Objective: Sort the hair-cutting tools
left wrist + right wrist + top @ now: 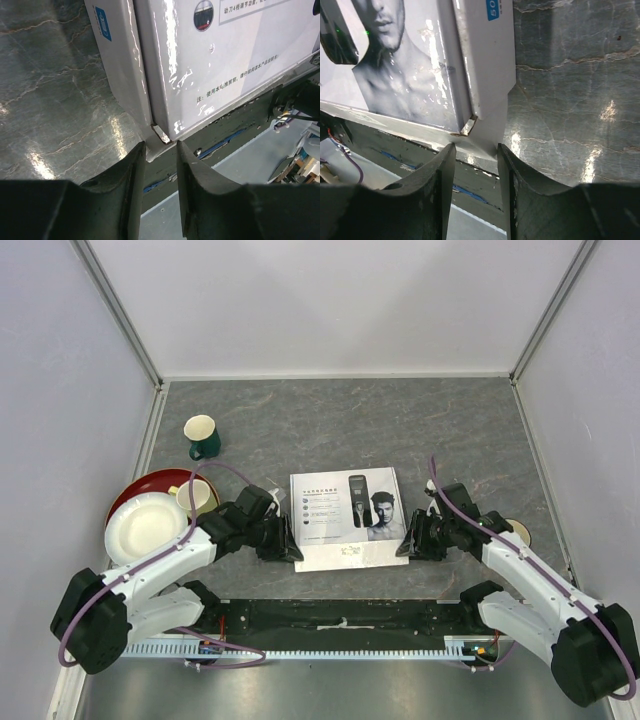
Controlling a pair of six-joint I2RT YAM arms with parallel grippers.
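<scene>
White box [345, 518] dead centre on the grey worktop [570, 90], and both arms are at it, one on each near corner. Left gripper [160, 148] first: jaws partway open, the box's near-left corner wedged right between them, both fingers [131, 185] up against the cardboard. That reads as a pinch on the corner. Right gripper [476, 150] now: also partway open, with the near-right corner filling the gap between its fingers [512, 190]. Whether those pads are actually pressing, I can't tell.

The hair-cutting tools are not on show in any view. All we get is a printed clipper [357, 498] on the lid, lying between the two grippers.

Up close, the left wrist view picks out small print on the lid and a blue label [103, 22] on the box's side wall, just ahead of the fingers. The right wrist view catches a man's portrait [395, 65] on the lid. Only the overhead view takes in the crockery well out to the left of the left gripper: a green mug [203, 437], a red plate [135, 495], a white bowl [143, 525] and a cream mug [195, 496].
</scene>
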